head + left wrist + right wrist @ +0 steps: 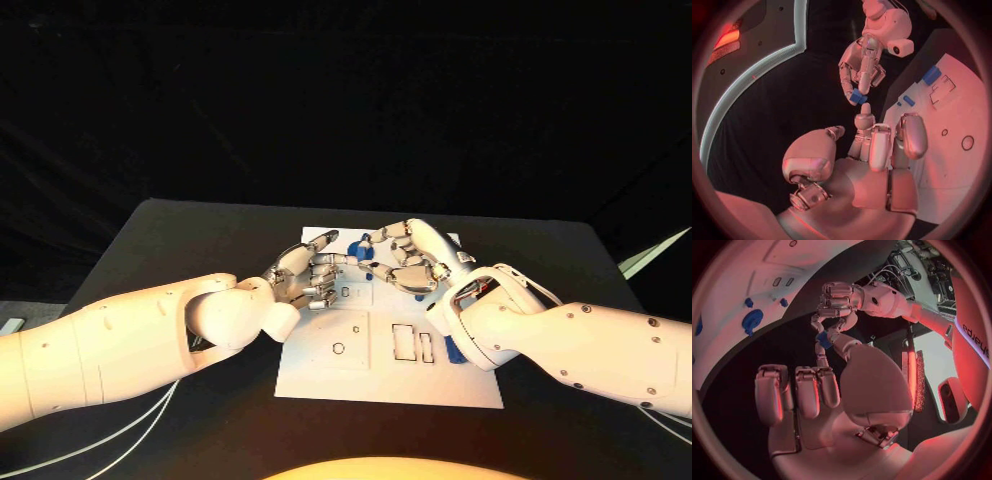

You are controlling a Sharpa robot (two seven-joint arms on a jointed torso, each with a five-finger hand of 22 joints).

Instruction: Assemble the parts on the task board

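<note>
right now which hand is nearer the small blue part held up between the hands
Right. The right hand pinches the blue part at its fingertips; the left hand reaches toward it, close beside it, touching or not is unclear.

We find the head view lit from above: the task board [389,380] reads bright white, the black surface [188,230] around it stays dim, and beyond its far edge all falls to darkness. Both arms glare near the board's near corners, where detail washes out. The left hand [307,277] and right hand [411,258] show small specular highlights above the board. In both wrist views we note a red wash, strong fisheye bending toward the rim, a dark surrounding frame, and soft focus on the nearest palm.
</note>
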